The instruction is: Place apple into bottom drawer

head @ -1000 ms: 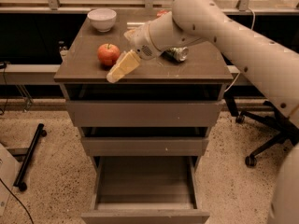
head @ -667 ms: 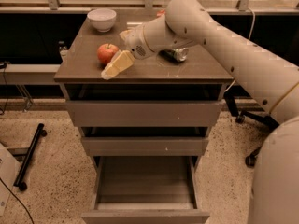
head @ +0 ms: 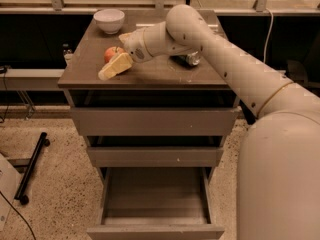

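I see my cream gripper (head: 113, 57) spread either side of the round red-orange apple (head: 110, 52) near the brown table's (head: 155, 73) left edge; the grey-brown bottom drawer (head: 155, 196) gapes open below.

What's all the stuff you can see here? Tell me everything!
apple: one, red, cabinet top, left side, right behind the hand
bowl: one, white, cabinet top, back left
can: one, dark, lying on cabinet top under the arm
cabinet: one, grey-brown, middle
bottom drawer: one, grey-brown, pulled open
upper drawers: two, grey-brown, above it
arm: one, cream, reaching from the right
hand: one, yellowish, low over the cabinet top at the apple
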{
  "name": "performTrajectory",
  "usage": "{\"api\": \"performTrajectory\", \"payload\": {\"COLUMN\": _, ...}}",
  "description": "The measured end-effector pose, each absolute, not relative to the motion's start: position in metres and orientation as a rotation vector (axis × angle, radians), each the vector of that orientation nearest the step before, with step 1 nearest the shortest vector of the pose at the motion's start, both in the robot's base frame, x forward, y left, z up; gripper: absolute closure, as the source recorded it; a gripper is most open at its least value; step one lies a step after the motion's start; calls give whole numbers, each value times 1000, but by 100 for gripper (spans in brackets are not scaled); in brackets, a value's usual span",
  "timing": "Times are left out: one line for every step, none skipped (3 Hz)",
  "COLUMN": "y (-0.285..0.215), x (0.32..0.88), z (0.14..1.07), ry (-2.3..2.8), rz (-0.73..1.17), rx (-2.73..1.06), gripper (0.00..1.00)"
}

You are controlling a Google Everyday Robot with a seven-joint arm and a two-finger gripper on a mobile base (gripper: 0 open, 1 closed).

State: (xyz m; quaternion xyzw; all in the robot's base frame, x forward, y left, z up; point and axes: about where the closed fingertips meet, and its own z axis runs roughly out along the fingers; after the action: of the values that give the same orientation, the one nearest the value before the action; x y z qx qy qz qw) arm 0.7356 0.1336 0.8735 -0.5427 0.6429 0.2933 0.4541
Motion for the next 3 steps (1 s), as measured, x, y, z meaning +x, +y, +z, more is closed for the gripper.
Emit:
{"api": "performTrajectory", "payload": {"y": 142, "x": 750, "z": 863, "ry": 1596, "rz": 773, "rx": -1302, "gripper": 0}}
{"api": "performTrajectory", "payload": {"y": 139, "x": 758, "z": 854, "ry": 1614, "rz": 806, "rx": -1257, "gripper": 26}}
{"api": "performTrajectory", "payload": {"y": 135, "x": 760, "z": 851, "ry": 1621, "rz": 814, "rx": -1240, "gripper": 49}}
